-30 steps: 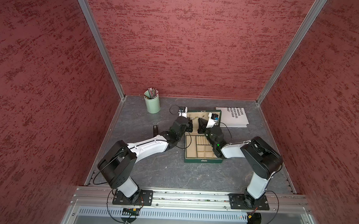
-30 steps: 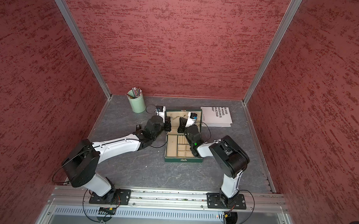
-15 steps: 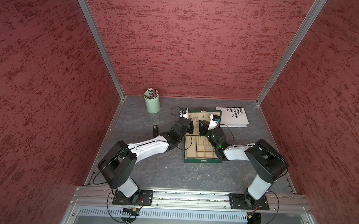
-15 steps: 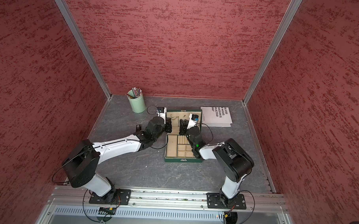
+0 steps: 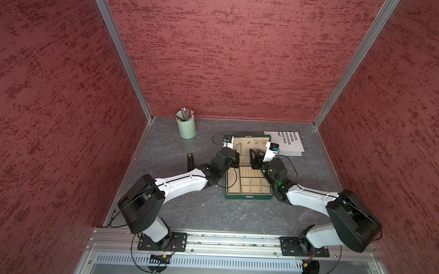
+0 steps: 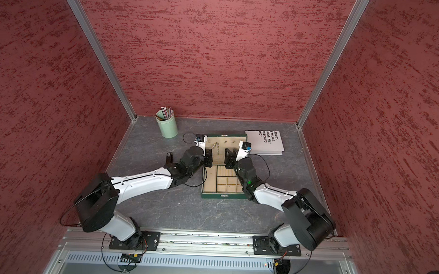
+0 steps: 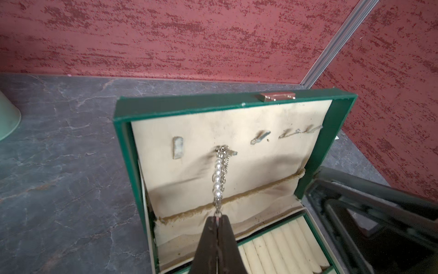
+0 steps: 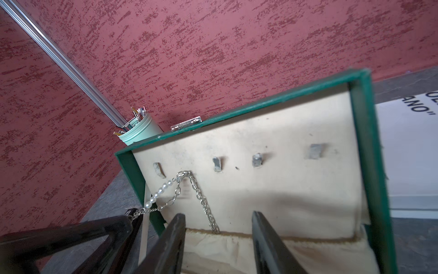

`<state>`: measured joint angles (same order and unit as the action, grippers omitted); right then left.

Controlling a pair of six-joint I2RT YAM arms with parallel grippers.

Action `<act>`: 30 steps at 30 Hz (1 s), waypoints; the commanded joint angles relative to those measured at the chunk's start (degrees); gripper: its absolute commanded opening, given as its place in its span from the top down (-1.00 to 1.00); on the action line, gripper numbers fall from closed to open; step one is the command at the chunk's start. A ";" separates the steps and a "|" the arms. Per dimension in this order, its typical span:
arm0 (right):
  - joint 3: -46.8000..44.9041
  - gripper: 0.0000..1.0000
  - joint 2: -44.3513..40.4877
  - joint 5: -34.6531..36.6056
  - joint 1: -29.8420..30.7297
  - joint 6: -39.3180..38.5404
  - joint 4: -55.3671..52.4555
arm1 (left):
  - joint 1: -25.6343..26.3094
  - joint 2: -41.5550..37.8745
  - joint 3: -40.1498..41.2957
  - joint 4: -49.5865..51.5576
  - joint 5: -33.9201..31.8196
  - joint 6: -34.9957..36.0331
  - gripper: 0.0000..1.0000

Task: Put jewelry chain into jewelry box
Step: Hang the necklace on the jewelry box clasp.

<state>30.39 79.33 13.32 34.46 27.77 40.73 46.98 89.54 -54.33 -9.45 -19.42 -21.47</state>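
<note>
Your left gripper (image 7: 217, 219) is pinched tight on one end of the jewelry chain (image 7: 219, 175). The chain runs taut up to a hook (image 7: 232, 153) on the raised lid (image 7: 232, 104) of the jewelry box (image 5: 247, 196). Its other strand drops into the lid pocket (image 8: 308, 239). Your right gripper (image 8: 218, 213) faces the lining with jaws apart, holding nothing. Outward, the book (image 5: 287, 142) lies just beside the lid's edge, the pencil cup (image 5: 186, 127) stands well apart, and bare table (image 5: 210, 212) spreads in front.
</note>
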 commanded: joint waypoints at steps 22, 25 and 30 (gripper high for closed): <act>-6.18 -0.05 -14.93 3.37 0.15 -1.34 -14.72 | -0.02 5.43 -2.67 7.25 4.10 -7.40 1.00; -6.01 -0.05 -14.82 3.44 0.16 -1.41 -14.54 | -0.12 5.64 -3.05 7.72 4.26 -7.19 1.00; -5.72 -0.06 -14.34 3.72 0.14 -1.40 -14.54 | -0.23 5.82 -3.32 7.92 4.67 -7.00 0.85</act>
<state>24.77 64.90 15.51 34.46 26.98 26.59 47.13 94.61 -56.05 -2.22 -15.29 -28.58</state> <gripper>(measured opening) 0.527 0.062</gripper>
